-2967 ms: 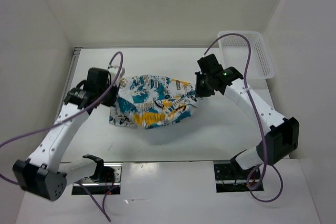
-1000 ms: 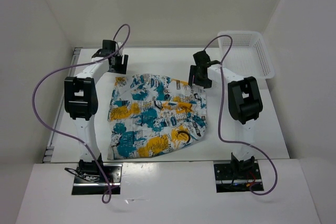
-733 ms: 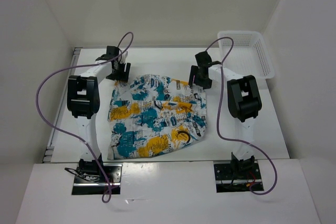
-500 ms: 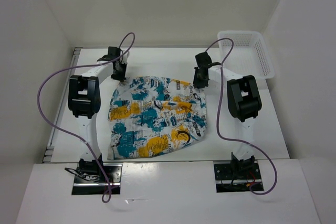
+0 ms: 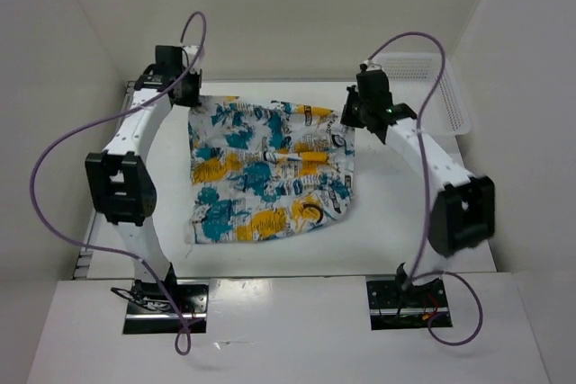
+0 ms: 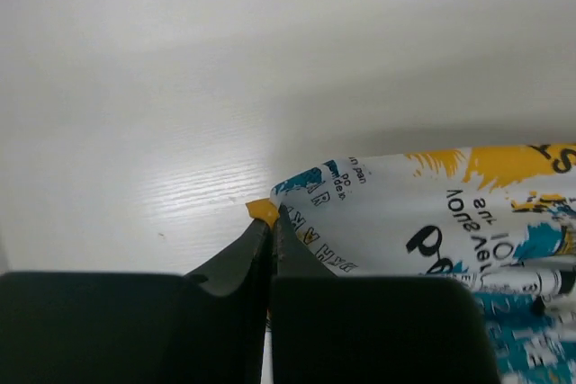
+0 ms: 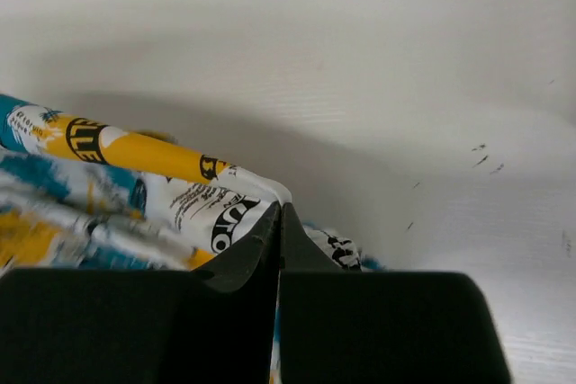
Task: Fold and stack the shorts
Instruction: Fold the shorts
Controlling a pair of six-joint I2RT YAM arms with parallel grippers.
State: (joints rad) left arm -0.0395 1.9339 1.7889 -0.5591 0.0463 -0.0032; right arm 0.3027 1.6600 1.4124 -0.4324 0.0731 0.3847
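The shorts (image 5: pixel 265 168) are white with teal, yellow and black print, spread over the middle of the table. Their far edge is lifted and stretched between my two grippers. My left gripper (image 5: pixel 187 99) is shut on the far left corner (image 6: pixel 297 195). My right gripper (image 5: pixel 346 119) is shut on the far right corner (image 7: pixel 229 209). The near part of the cloth trails down onto the table. In both wrist views the dark jaws are pressed together with fabric between them.
A white mesh basket (image 5: pixel 441 87) stands at the far right corner, behind the right arm. White walls enclose the table on the left, back and right. Purple cables loop above both arms.
Both grippers closed on the far corners of the shorts, then lifted and pulled them back. The cloth's far edge now hangs stretched between them and the arms are raised.
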